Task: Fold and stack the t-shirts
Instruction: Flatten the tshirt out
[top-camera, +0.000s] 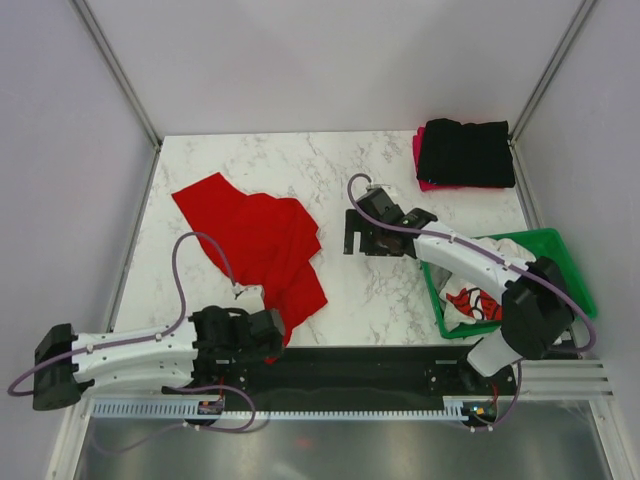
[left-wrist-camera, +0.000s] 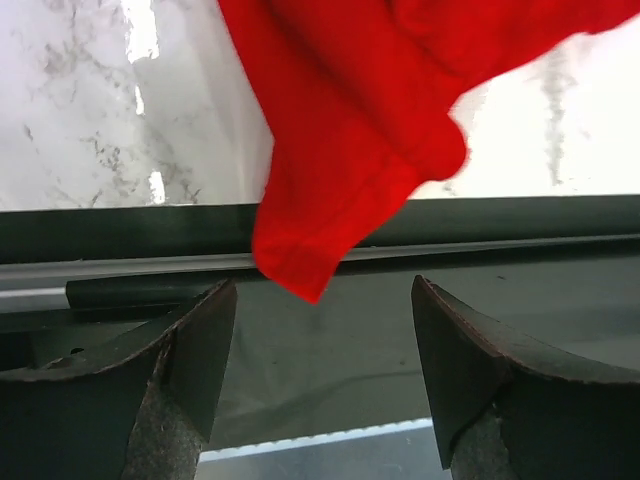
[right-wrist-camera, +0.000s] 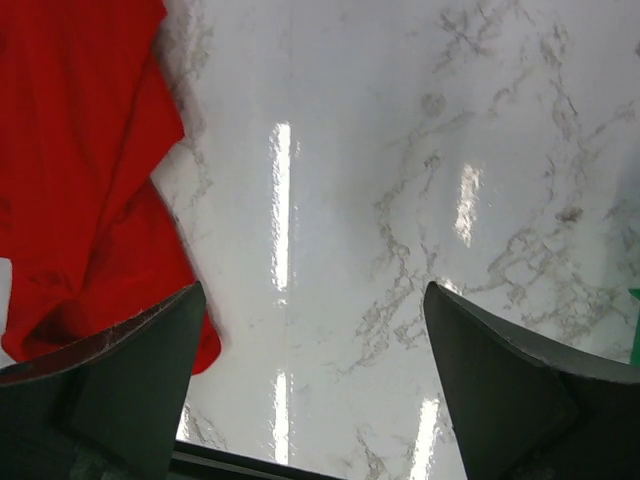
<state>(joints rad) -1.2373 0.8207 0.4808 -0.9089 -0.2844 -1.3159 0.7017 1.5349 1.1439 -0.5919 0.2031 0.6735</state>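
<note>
A plain red t-shirt (top-camera: 260, 240) lies crumpled on the left half of the marble table, and its near corner hangs over the front edge (left-wrist-camera: 340, 150). My left gripper (top-camera: 272, 328) is open and empty just below that corner (left-wrist-camera: 325, 300), not touching it. My right gripper (top-camera: 350, 232) is open and empty over bare marble (right-wrist-camera: 315, 300), just right of the red shirt's edge (right-wrist-camera: 80, 170). A folded black t-shirt (top-camera: 465, 152) lies on a magenta-pink one (top-camera: 418, 165) at the back right. White t-shirts with red print (top-camera: 470, 303) sit in the crate.
A green plastic crate (top-camera: 560, 250) stands at the right edge, with the right arm reaching out over it. A black rail (left-wrist-camera: 500, 215) runs along the table's front edge. Grey walls and metal posts enclose the table.
</note>
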